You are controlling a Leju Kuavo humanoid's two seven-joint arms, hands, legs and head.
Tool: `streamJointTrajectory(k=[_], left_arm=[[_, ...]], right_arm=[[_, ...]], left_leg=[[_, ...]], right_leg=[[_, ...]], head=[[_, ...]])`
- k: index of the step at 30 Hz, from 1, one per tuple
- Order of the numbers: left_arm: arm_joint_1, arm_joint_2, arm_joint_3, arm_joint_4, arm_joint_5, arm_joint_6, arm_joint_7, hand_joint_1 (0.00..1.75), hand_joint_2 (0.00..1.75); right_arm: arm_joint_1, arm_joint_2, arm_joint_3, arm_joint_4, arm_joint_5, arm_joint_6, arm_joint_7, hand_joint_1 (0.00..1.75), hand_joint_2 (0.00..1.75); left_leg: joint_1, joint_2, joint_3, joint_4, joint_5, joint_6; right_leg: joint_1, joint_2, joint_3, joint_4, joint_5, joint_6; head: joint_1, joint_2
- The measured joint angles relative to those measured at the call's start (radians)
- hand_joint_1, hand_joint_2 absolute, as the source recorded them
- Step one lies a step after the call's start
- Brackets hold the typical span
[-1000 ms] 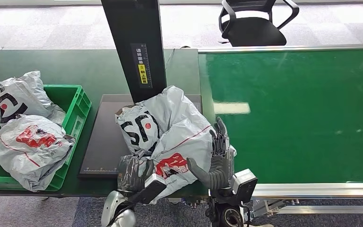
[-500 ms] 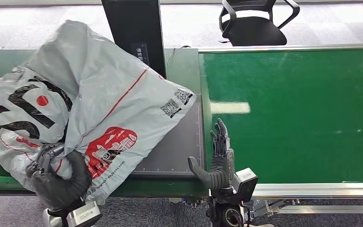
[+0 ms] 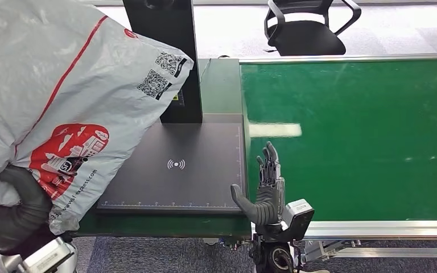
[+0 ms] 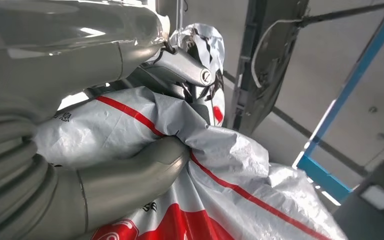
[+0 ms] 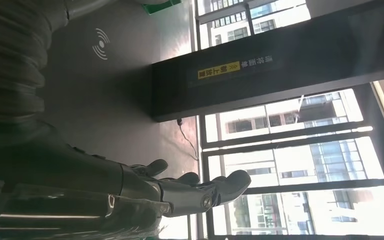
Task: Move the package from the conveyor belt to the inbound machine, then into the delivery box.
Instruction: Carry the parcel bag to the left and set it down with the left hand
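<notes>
The grey plastic courier package has been lifted off the black scanner pad, gripped by the left hand; the delivery box step is judged next; the right hand is held open, empty.

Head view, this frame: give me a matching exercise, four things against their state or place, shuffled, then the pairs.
Things:
1. package
2. right hand
3. scanner pad
4. office chair

States:
A. open, upright at the conveyor's near edge
B. bare, wireless symbol showing
C. on the floor beyond the conveyor
D. lifted, gripped by the left hand

Pairs: 1-D, 2-A, 3-B, 4-C
</notes>
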Motion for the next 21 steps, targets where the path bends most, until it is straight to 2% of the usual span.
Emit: streamJointTrajectory(k=[4,8,11,16,21], left_arm=[[-0.079,0.045,0.085,0.140,0.013,0.000,0.010,1.75,1.75],[-0.163,0.138,0.152,0.336,0.076,-0.004,0.042,1.75,1.75],[-0.206,0.194,0.167,0.458,0.114,-0.007,0.068,1.75,1.75],[-0.236,0.253,0.169,0.586,0.117,-0.003,0.137,1.75,1.75],[-0.239,0.299,0.179,0.634,0.143,-0.003,0.161,1.75,1.75]], right_arm=[[0.002,-0.003,0.002,0.000,0.011,0.002,0.000,0.00,1.75],[0.010,-0.003,-0.001,0.000,0.018,0.013,0.000,0.00,1.75],[0.018,-0.003,-0.004,0.000,0.021,0.022,0.000,0.00,1.75],[0.024,-0.003,-0.010,0.000,0.033,0.034,0.000,0.00,1.75],[0.025,-0.003,-0.014,0.000,0.034,0.037,0.000,0.00,1.75]], left_leg=[[0.000,0.000,0.001,0.000,0.000,0.000],[0.001,0.001,0.001,0.000,0.001,-0.001],[0.001,0.001,0.000,0.000,0.001,-0.001],[0.001,0.001,0.000,0.000,0.001,-0.001],[0.001,0.002,-0.001,0.000,0.001,-0.001]], right_leg=[[0.000,0.000,0.000,0.000,0.000,0.000],[0.001,0.000,0.000,0.001,0.000,0.000],[0.001,0.001,-0.001,0.001,0.000,0.000],[0.001,0.001,-0.001,0.001,0.000,0.000],[0.001,0.001,-0.002,0.001,0.000,-0.001]], head=[[0.000,0.000],[0.000,0.000],[0.000,0.000],[0.000,0.000],[0.000,0.000]])
